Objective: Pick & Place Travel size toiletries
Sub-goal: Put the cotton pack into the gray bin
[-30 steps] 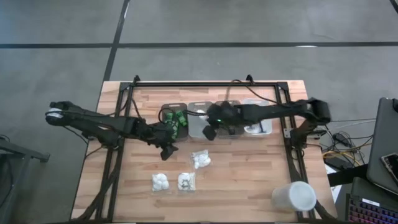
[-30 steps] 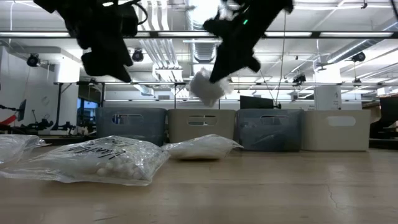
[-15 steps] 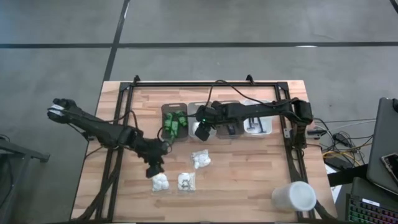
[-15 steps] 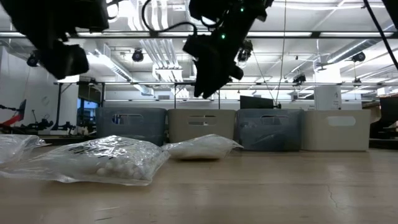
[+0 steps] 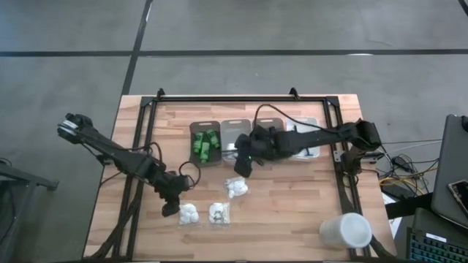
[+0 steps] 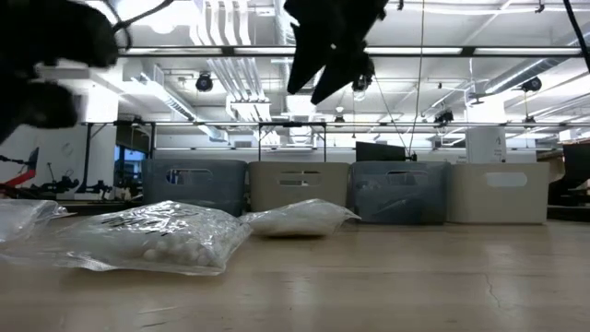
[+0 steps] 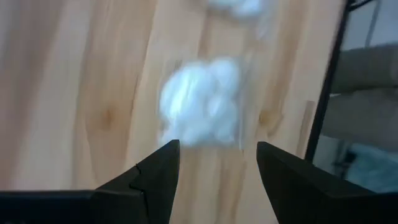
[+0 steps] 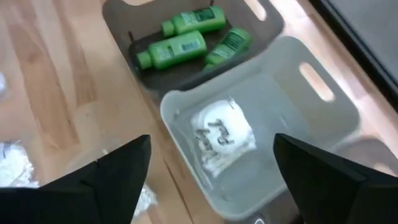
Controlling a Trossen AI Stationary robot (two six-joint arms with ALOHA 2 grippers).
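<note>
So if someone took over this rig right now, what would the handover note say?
Left end effector: open, empty, hanging beside the left packet of white puffs.
Right end effector: open, empty, above the table in front of the bins.
Done: green bottles lie in the dark bin; one puff packet lies in the pale bin beside it.
Left: three puff packets on the table, the other two at and.

We find no legible text: dark marks on the packet inside the pale bin, and the green bottles' labels, defy reading.
</note>
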